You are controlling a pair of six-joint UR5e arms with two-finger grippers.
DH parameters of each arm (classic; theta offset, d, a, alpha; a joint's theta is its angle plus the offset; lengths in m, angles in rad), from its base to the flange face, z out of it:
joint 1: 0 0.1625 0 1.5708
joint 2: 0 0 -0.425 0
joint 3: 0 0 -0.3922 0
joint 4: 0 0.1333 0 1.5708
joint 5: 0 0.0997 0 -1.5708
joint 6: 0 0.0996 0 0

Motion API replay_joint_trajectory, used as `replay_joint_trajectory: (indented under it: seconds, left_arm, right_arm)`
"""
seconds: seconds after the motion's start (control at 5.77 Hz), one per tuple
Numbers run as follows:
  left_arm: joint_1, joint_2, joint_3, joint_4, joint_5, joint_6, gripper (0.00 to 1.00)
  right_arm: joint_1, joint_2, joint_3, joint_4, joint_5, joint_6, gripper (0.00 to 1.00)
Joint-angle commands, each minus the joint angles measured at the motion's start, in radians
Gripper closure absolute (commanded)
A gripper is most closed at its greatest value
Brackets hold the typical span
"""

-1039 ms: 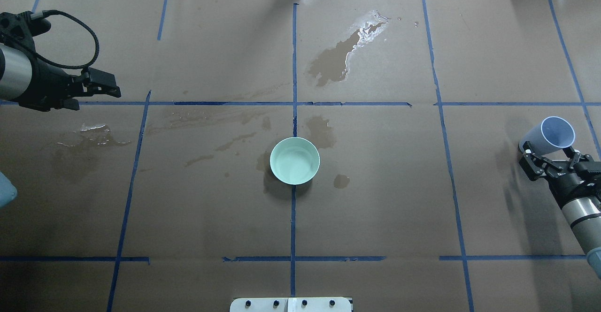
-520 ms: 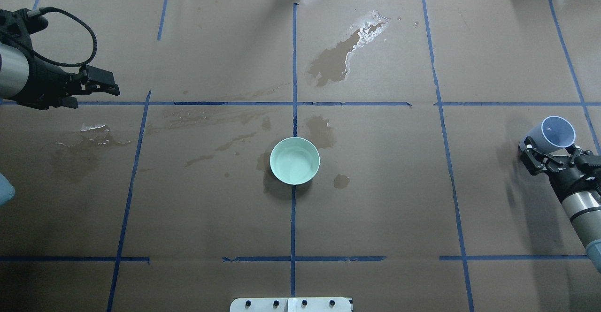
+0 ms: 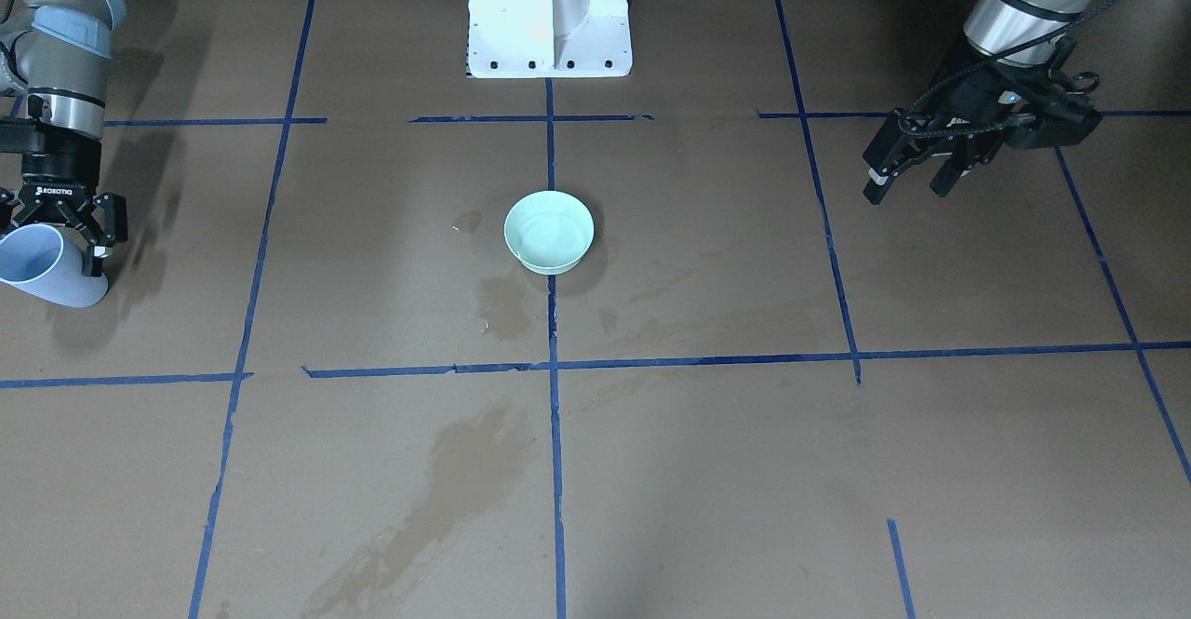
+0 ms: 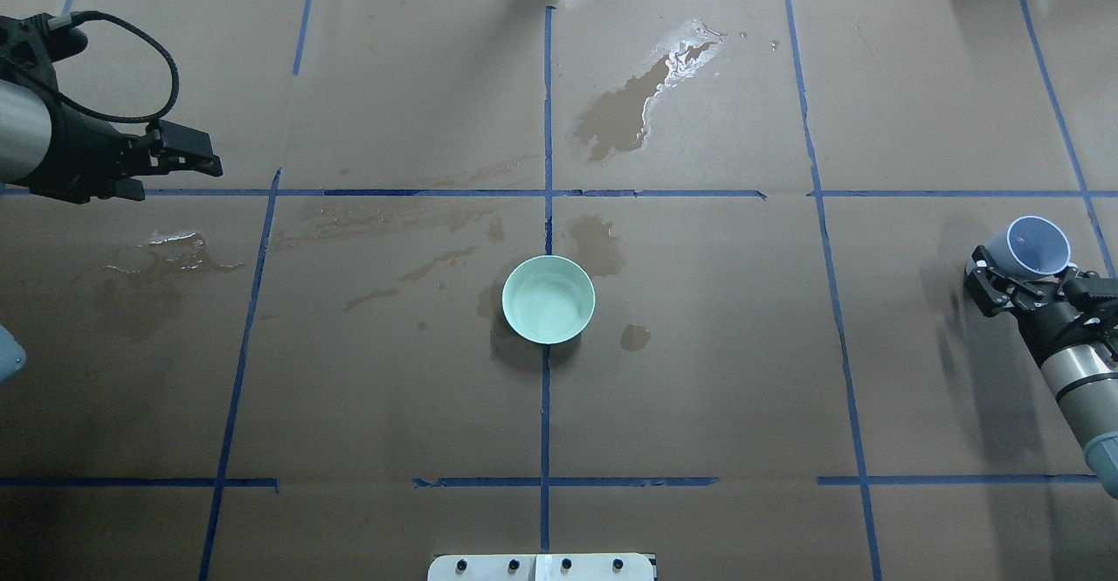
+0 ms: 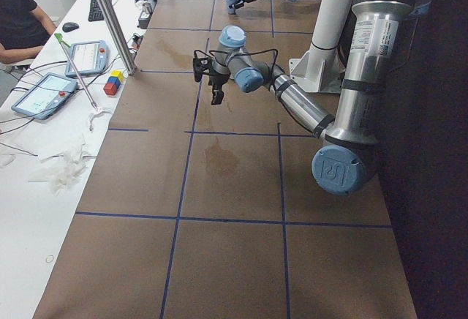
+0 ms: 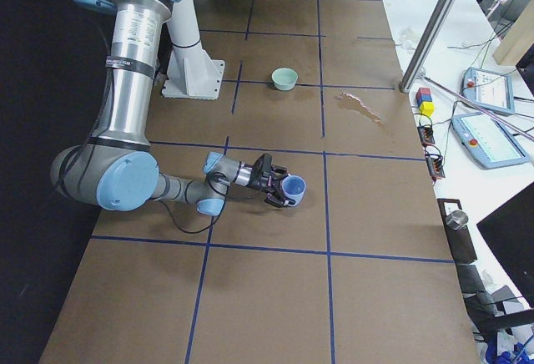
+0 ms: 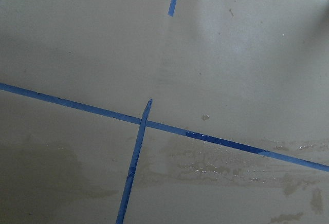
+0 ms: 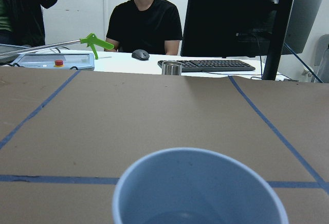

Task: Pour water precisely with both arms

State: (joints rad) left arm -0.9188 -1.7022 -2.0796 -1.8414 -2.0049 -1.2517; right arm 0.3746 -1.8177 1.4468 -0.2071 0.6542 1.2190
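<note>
- The left pincer (image 4: 196,155) hangs over the bench's (image 4: 699,389) left side, near a crossing of blue tape (image 4: 262,192). Its fingers (image 3: 907,155) stand apart and hold nothing. Its wrist view shows only paper, tape and wet streaks.
- A wet patch (image 4: 166,249) lies on the paper just below that pincer, and a bigger spill (image 4: 646,96) sits past the centre line. Both suggest water lands off target easily here, so any pour wants a slow, small tilt.
- The bowl (image 4: 548,299) sits at the middle, on the centre tape line, well apart from both arms. I cannot tell how much water, if any, is in it.
- The right pincer (image 4: 1022,288) is at the far right edge, open around the cup (image 4: 1035,246) from the side. The cup stands upright, mouth up.
- The right wrist view looks into the cup; a faint sheen low inside may be the water (image 8: 180,218), though I cannot be sure.
- Judged from this, the step in hand is closing on the cup to grip it. To do it well, keep the cup level, make the clamp firm, and move without jerks.
- If the left arm is to help, bringing it in beside the bowl to steady it seems sensible before any tilt.
</note>
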Motion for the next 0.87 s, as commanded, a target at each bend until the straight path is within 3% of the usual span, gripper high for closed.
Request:
replay_joint_trajectory:
  seconds: [0.0, 0.17, 0.35, 0.52, 0.69]
  left_arm:
    - [0.000, 0.000, -0.002, 0.002, 0.000, 0.000, 0.00]
    - [-0.002, -0.001, -0.002, 0.002, 0.000, 0.000, 0.00]
    - [-0.002, -0.001, -0.002, 0.002, 0.000, 0.000, 0.00]
    - [-0.003, -0.001, -0.005, 0.002, -0.002, 0.000, 0.00]
    - [-0.003, 0.003, -0.010, 0.002, -0.002, 0.000, 0.00]
  right_arm:
    - [0.010, 0.032, -0.031, 0.002, 0.002, -0.001, 0.02]
    - [0.013, 0.034, -0.028, 0.003, 0.007, -0.001, 0.21]
    - [0.020, 0.034, -0.020, 0.005, 0.010, -0.009, 0.48]
    - [0.021, 0.035, -0.020, 0.088, 0.010, -0.094, 0.65]
    - [0.041, 0.044, -0.010, 0.124, 0.009, -0.184, 0.73]
